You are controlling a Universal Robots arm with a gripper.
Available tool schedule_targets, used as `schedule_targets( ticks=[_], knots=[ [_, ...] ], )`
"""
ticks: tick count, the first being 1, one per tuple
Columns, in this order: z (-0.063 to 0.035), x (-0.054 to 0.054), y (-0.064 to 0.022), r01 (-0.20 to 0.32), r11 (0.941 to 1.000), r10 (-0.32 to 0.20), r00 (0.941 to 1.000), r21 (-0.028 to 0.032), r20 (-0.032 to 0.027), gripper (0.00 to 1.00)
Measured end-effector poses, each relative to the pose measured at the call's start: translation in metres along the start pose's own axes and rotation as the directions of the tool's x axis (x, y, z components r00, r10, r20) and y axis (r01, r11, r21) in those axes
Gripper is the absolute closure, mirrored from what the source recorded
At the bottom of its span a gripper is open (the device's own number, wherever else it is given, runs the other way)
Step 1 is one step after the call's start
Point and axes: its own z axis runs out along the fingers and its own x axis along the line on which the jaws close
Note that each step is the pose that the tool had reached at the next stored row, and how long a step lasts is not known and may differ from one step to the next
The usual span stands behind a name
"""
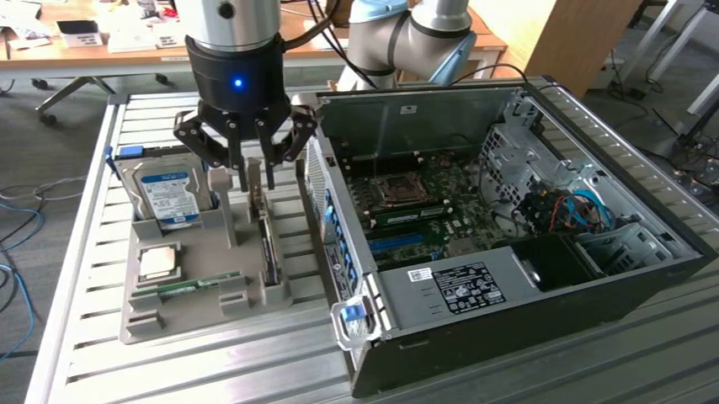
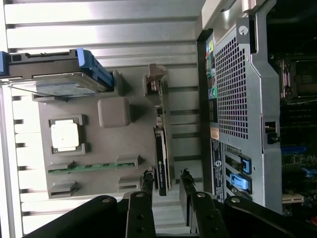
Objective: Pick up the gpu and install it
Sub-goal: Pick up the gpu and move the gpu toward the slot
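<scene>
The gpu (image 1: 268, 244) stands on its edge in a slot of the grey holder tray (image 1: 214, 316), a thin dark card with a metal bracket at its far end. My gripper (image 1: 255, 187) hangs straight above that far end. In the wrist view the gpu (image 2: 161, 153) runs between the two fingers (image 2: 147, 184). My gripper (image 2: 166, 181) is open, straddling the card with a narrow gap on either side. The open computer case (image 1: 506, 320) lies to the exterior view's right, its motherboard (image 1: 427, 210) exposed.
The same tray holds a silver hard drive (image 1: 168, 192) with a blue-white label, a CPU (image 1: 157, 261) and a green memory stick (image 1: 197, 284). The case's perforated rear panel (image 2: 233, 84) stands close beside the gpu. All rests on a slatted metal table (image 1: 225, 370).
</scene>
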Motion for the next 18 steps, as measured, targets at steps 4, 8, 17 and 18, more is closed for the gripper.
schedule_targets(
  ticks=[4,8,17,18],
  knots=[
    [0.0014,0.0000,-0.0001,0.000,1.0000,0.000,1.0000,0.0000,0.0000,0.64],
    [0.0024,0.0001,-0.0001,0.000,1.0000,0.000,1.0000,0.0001,-0.0001,0.64],
    [0.0044,0.0001,-0.0002,0.000,1.0000,0.000,1.0000,0.0001,-0.0001,0.64],
    [0.0046,0.0001,-0.0002,0.000,1.0000,0.000,1.0000,0.0001,0.0000,0.64]
  ],
)
